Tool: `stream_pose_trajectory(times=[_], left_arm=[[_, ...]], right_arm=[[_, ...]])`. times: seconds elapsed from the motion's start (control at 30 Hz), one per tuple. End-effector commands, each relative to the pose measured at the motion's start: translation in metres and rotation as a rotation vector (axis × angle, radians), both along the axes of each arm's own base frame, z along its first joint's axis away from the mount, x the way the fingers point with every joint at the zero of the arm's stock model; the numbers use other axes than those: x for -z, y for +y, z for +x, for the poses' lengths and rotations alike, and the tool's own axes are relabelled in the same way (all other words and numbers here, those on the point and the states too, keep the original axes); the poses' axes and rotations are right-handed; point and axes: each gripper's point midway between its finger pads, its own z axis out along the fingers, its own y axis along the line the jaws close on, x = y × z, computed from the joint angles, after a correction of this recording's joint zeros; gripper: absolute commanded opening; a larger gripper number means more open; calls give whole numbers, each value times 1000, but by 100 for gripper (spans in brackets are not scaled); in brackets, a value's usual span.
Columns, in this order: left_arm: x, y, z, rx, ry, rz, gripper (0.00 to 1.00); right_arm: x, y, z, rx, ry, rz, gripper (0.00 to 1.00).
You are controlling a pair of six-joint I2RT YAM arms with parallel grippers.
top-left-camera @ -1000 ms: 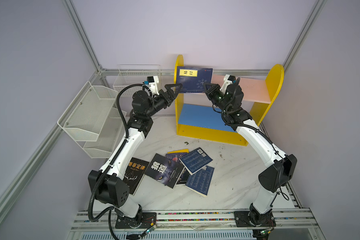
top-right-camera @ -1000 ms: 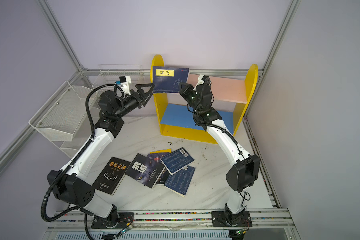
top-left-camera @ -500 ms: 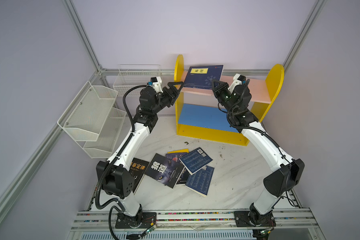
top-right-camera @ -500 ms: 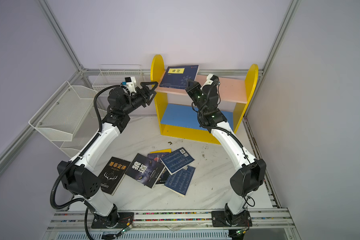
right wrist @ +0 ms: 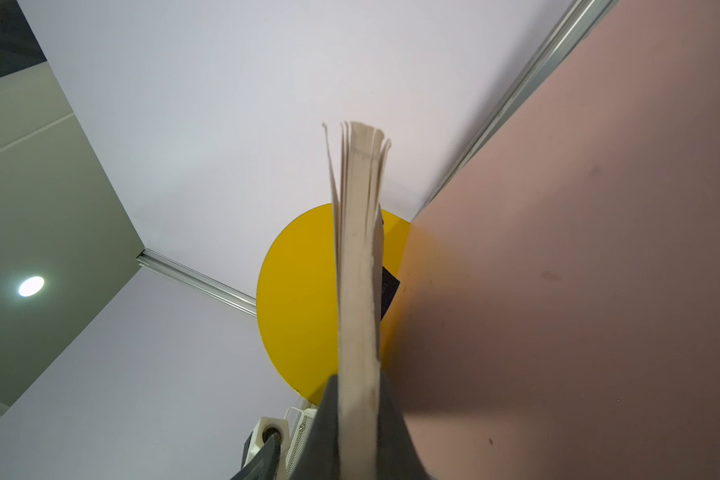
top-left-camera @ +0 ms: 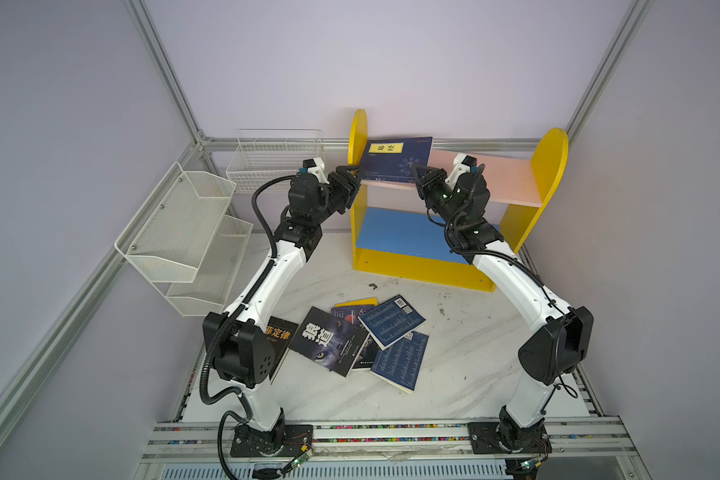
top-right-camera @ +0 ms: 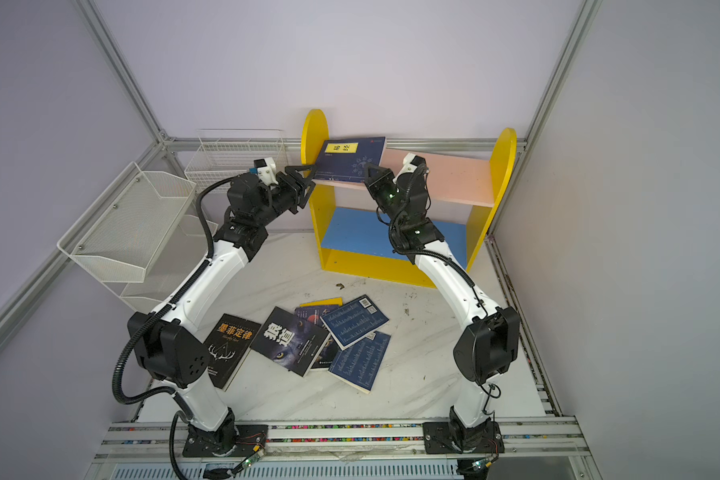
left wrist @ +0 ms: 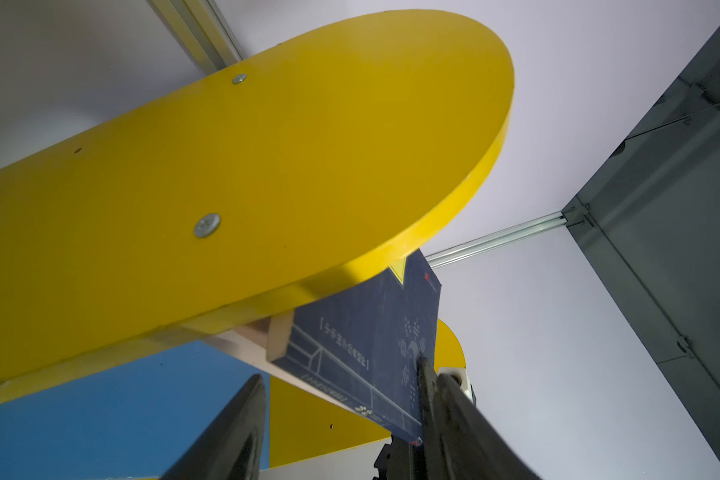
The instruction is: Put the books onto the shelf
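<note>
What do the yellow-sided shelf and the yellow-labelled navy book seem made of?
Yellow-sided shelf: probably painted wood board, slightly glossy; screw heads, pale raw edge. Navy blue yellow-labelled book: paper, matte cover; cream page edges fan out.

Robotics lab cell, aluminium-profile frame (top-left-camera: 165,70), plain partition walls (top-left-camera: 59,124), two bench-mounted arms (top-left-camera: 267,274)

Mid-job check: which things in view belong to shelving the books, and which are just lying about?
Job:
- two-tier wooden shelf with yellow side panels, pink and blue boards
- navy-blue paperback with a yellow title label, at its upper tier, pinched by the right gripper
- pile of loose navy, black and yellow paperbacks

Lying about:
- white mesh tiered rack
- white wire basket
</note>
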Motion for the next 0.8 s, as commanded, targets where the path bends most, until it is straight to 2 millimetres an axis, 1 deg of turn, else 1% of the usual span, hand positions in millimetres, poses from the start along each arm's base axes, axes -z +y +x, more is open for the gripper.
stream_pose_trajectory(times=[0.0,0.27,0.4,0.53,0.63,0.77], left_arm=[[-60,6,-10,-24,-121,-72,61],[-65,5,-1,-46,-127,-121,52],[-62,5,3,-61,-116,-134,47],[-62,6,3,-79,-115,-142,33],[-58,7,5,-101,-106,-140,20],[-51,7,7,-122,-91,-147,9]], right_arm=[[-35,1,-11,-34,-93,76,7],[-26,5,-5,-51,-69,87,7],[-24,7,-5,-61,-66,94,7],[-21,9,-4,-68,-60,92,9],[-22,9,-5,-70,-67,93,11],[-22,7,-5,-56,-64,84,15]])
